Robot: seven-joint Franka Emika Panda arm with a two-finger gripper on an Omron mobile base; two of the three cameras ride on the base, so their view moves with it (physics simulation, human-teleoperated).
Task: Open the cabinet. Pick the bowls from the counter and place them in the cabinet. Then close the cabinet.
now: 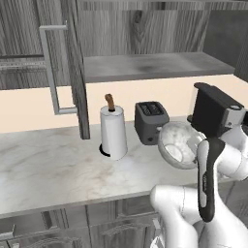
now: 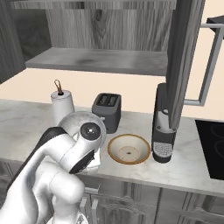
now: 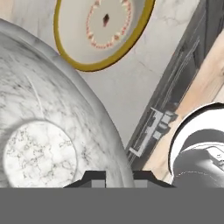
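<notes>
Cabinet [image 1: 145,63]: dark grey wood-grain wall unit above the counter, both doors swung open; one grey shelf [image 2: 100,60] bare inside.
Left door [image 1: 72,68]: stands edge-on toward the room, long grey bar handle [image 1: 51,68] on its outer face.
Right door [image 2: 183,61]: open, hanging in front of the coffee machine; its bar handle [image 2: 210,65] points away to the right.
Counter [image 1: 48,164]: long pale marble-look slab below the cabinet, thick rounded front edge.
Stone-look bowl [image 1: 180,144]: speckled grey-white, deep and rounded; tipped on edge with its hollow facing the left base camera, near the front of the counter, right of the toaster. In the hand view its rim [image 3: 87,113] runs between the two dark fingertips.
Gripper [image 3: 119,177]: jaws drawn narrow, pinched on the rim of the stone-look bowl.
Tan bowl [image 2: 129,149]: shallow, wide, brown rim; sits flat on the counter, just right of the stone-look bowl, left of the coffee machine, apart from both.
Toaster [image 1: 151,121]: dark grey, two slots, on the counter behind the stone-look bowl.
Paper towel roll [image 1: 113,131]: white, upright on a holder with a brown top knob, left of the toaster.
Coffee machine [image 2: 164,127]: black and grey, on the counter right of the tan bowl.
Cooktop [image 2: 212,146]: black, set in the counter right of the coffee machine.
</notes>
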